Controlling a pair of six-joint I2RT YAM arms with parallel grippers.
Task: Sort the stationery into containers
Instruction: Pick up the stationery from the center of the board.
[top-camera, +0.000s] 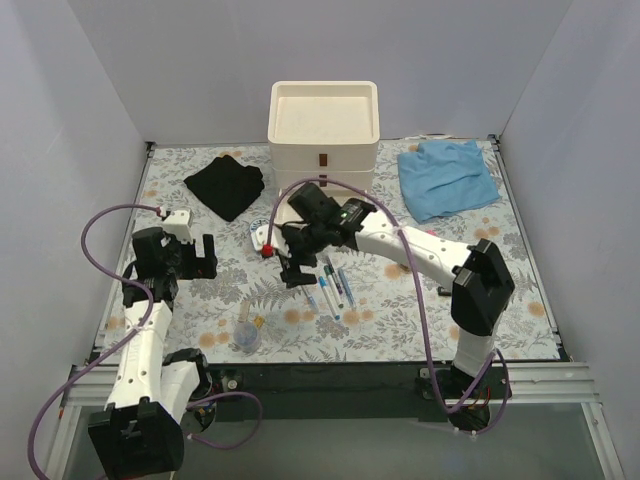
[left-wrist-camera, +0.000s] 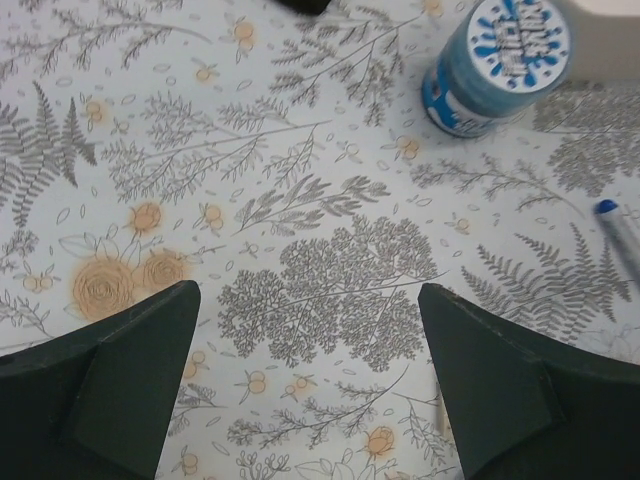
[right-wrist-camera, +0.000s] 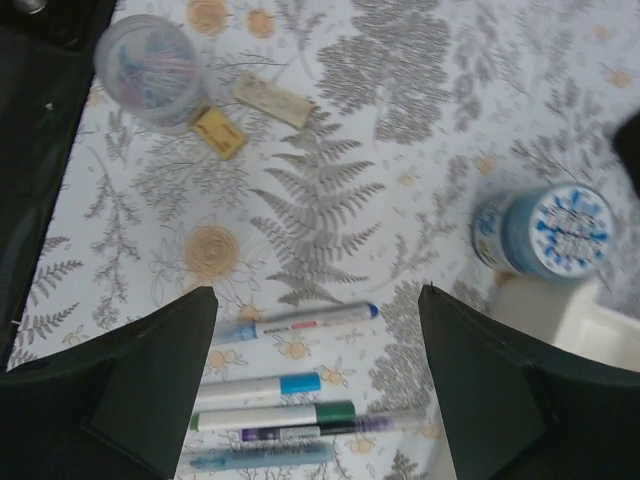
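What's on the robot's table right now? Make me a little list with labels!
Organiser: at the back, top tray empty
Pens: lying side by side on table
Blue tub: upright, near organiser
Left gripper: open, holding nothing
Right gripper: open, above the pens
Black cloth: left of organiser
Blue cloth: right of organiser

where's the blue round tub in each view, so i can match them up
Top external: the blue round tub sits left of centre, in front of the cream organiser.
Left wrist: upper right corner.
Right wrist: right side, about mid-height.
Shared landmark: the organiser, whose cream edge shows right beside the tub in both wrist views.
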